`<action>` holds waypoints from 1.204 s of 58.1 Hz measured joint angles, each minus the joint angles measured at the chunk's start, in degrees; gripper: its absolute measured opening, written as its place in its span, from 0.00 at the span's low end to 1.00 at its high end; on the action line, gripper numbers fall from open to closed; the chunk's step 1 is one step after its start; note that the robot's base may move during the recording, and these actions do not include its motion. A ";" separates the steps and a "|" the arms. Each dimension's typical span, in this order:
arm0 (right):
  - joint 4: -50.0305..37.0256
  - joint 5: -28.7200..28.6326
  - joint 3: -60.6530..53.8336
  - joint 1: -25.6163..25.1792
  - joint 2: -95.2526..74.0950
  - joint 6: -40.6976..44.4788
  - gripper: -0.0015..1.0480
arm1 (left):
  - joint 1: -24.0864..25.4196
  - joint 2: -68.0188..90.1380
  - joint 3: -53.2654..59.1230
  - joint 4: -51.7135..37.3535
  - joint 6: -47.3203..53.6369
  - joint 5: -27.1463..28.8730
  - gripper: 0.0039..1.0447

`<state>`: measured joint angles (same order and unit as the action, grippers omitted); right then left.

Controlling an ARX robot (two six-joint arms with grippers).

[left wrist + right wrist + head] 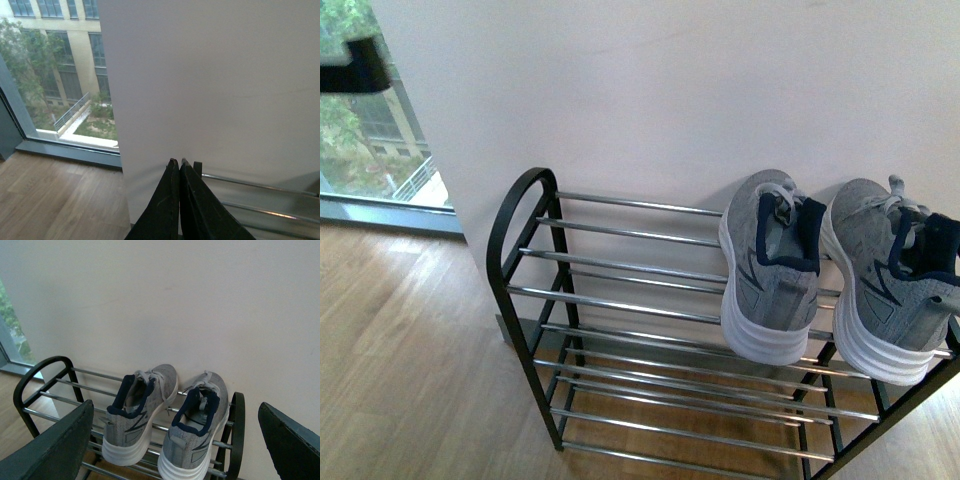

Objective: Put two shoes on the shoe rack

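Two grey knit shoes with white soles sit side by side on the top bars of the black shoe rack (524, 215), toes to the wall: one shoe (772, 262) left of the other shoe (895, 275). The right wrist view shows the same pair, one shoe (137, 415) and the other shoe (195, 432), on the shoe rack (236, 430). My right gripper (175, 450) is open, held back from the heels, touching nothing. My left gripper (179, 162) is shut and empty, near the shoe rack's chrome bars (260, 186). Only part of my left gripper shows in the front view.
A white wall (670, 90) stands right behind the rack. Wooden floor (400, 350) stretches to the left, up to a floor-level window (365, 140). The rack's lower tiers (690, 400) hold nothing in view.
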<state>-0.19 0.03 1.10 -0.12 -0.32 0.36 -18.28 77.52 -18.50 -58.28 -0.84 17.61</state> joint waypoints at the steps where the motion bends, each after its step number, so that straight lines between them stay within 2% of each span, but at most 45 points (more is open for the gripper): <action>1: 0.00 -0.02 0.00 0.00 0.00 0.00 0.91 | 0.44 -0.74 0.59 0.02 0.00 -0.42 0.01; 19: 0.00 -0.02 0.00 0.00 0.00 0.00 0.91 | 7.04 -13.66 9.53 4.11 0.20 -6.91 0.01; 23: 0.00 0.00 0.00 0.00 0.00 0.00 0.91 | 8.48 -14.82 12.02 1.81 0.20 -8.07 0.01; 28: 0.00 -0.02 0.00 0.00 0.00 0.00 0.91 | 9.79 -17.05 14.03 3.26 0.22 -9.25 0.01; 43: 0.00 -0.02 0.00 0.00 0.00 0.00 0.91 | 12.70 -28.57 16.41 12.09 0.22 -12.11 0.01; 47: 0.00 -0.02 0.00 0.00 0.00 0.00 0.91 | 15.76 -32.28 16.98 15.19 0.31 -16.52 0.01; 51: 0.00 0.00 0.00 0.00 0.00 0.00 0.91 | 17.62 -35.23 17.42 17.66 0.31 -17.05 0.01; 70: 0.00 -0.02 0.00 0.00 0.00 0.00 0.91 | 18.05 -49.33 17.70 30.42 0.33 -17.53 0.01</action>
<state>-0.19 0.01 1.10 -0.12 -0.32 0.36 -0.23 28.18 -0.80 -27.86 -0.51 0.08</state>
